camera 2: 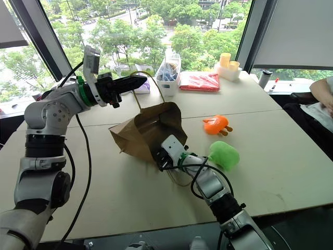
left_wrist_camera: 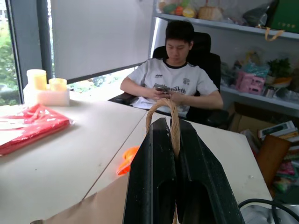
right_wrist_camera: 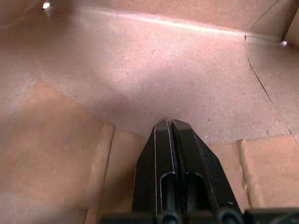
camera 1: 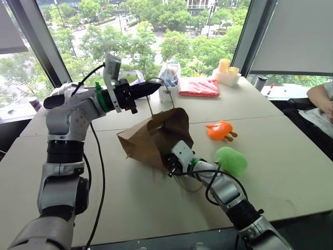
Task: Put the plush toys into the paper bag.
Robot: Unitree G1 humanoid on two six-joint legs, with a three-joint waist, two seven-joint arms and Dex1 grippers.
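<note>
Jaws: left gripper (camera 1: pixel 151 89) pinches paper bag (camera 1: pixel 151 136) cord handle (left_wrist_camera: pixel 174 122); right gripper (right_wrist_camera: pixel 171 125) pressed together inside. Orange plush toy (camera 1: pixel 220 129), green plush toy (camera 1: pixel 232 160) at bag's three o'clock on bench (camera 1: pixel 270 156); soft, light, squeeze mid-body.

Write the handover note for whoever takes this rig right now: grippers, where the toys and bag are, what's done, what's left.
Left gripper: shut on the paper bag's cord handle, holding it up above the table.
Right gripper: shut, empty, pushed inside the mouth of the paper bag.
Paper bag: lying tipped on the table, mouth toward the toys, nothing seen inside.
Orange plush toy and green plush toy: both on the table to the right of the bag, untouched.
Done: bag lifted by its handle and being spread open.
Left: pick up each toy and put it in the bag.
</note>
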